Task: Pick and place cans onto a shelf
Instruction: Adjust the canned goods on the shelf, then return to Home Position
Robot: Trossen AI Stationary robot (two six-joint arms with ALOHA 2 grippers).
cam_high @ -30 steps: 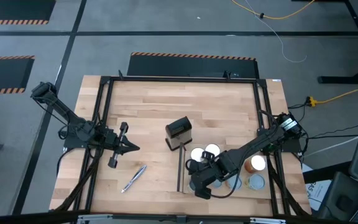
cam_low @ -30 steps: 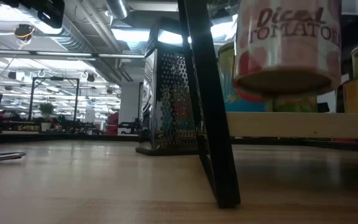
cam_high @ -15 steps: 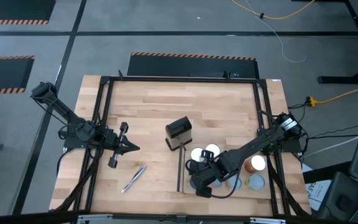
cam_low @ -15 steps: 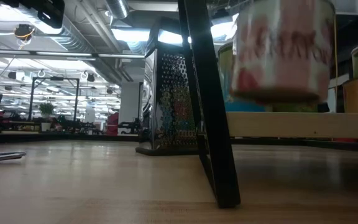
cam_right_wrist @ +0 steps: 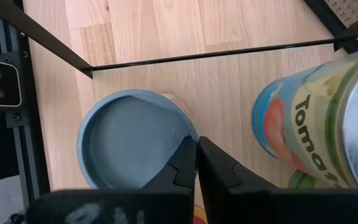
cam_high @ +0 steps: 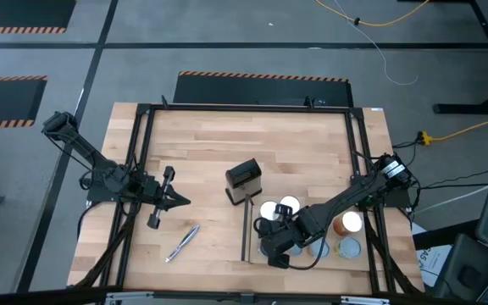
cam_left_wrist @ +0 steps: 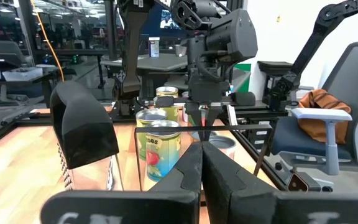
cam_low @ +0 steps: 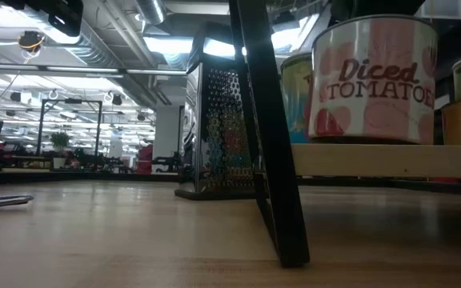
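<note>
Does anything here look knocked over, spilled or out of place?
Nothing stands out. The diced tomatoes can sits upright and level on the shelf among other upright cans. A pen-like tool lies loose on the table.

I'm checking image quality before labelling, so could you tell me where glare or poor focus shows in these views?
Low view: bright ceiling lights glare behind the perforated metal box grater; the pink-and-white "Diced Tomatoes" can reads sharp. Right wrist view: the right gripper and the green-labelled tomato can look soft, being very close. High view: evenly lit.
</note>
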